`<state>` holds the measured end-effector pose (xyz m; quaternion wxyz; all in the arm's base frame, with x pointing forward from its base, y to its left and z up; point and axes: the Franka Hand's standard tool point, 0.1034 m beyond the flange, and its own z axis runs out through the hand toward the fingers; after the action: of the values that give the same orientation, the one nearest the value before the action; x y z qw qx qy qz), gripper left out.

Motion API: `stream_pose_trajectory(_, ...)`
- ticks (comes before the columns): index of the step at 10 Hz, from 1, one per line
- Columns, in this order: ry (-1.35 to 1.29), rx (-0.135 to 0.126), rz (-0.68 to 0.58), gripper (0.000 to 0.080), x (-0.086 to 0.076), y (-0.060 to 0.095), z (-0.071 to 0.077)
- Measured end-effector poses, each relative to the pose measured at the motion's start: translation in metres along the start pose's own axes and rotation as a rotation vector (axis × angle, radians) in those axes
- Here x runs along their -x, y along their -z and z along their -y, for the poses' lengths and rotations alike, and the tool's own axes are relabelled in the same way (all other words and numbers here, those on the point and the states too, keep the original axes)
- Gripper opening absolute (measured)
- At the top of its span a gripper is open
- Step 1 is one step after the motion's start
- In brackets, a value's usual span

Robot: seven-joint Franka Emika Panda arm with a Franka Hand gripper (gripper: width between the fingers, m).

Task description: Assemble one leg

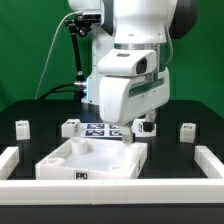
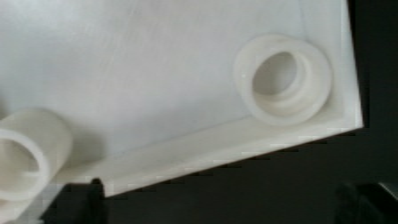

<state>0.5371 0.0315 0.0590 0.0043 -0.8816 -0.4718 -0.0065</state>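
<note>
- A black surface (image 1: pixel 40 142) fills the scene, with a green backdrop (image 1: pixel 30 50) behind it and a low white rail (image 1: pixel 110 191) running along the near edge and up both sides.
- One leg (image 1: pixel 22 126) stands upright at the exterior view's left, alone and well apart from everything else, its marker tag facing the camera.
- A second leg (image 1: pixel 70 127) stands upright farther in, just beside the marker board (image 1: pixel 100 129), which lies flat on the surface.
- A third leg (image 1: pixel 187 131) stands upright at the exterior view's right, well apart from the other three.
- The white panel (image 1: pixel 95 160) lies flat in front of the marker board, nearer the camera than all four legs, and no leg touches it.
- The arm (image 1: pixel 130 60) reaches down over the far part of the panel (the tool's fingertips show below its bulk in the exterior view).
- In the wrist view the tool (image 2: pixel 222 205) hangs above the panel's edge near a round socket (image 2: pixel 285 78); its dark fingertips (image 2: pixel 82 200) are spread wide with nothing held between them.
</note>
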Motion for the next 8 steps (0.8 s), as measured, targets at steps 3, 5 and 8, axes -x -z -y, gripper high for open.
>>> stream_pose_trajectory(3, 0.115, 0.010, -0.009, 0.0650, 0.016, -0.007, 0.002)
stream_pose_trajectory(5, 0.169, 0.016, -0.014, 0.0650, 0.035, -0.016, 0.015)
stream_pose_trajectory(8, 0.171, 0.001, -0.007, 0.0650, 0.055, -0.031, 0.014)
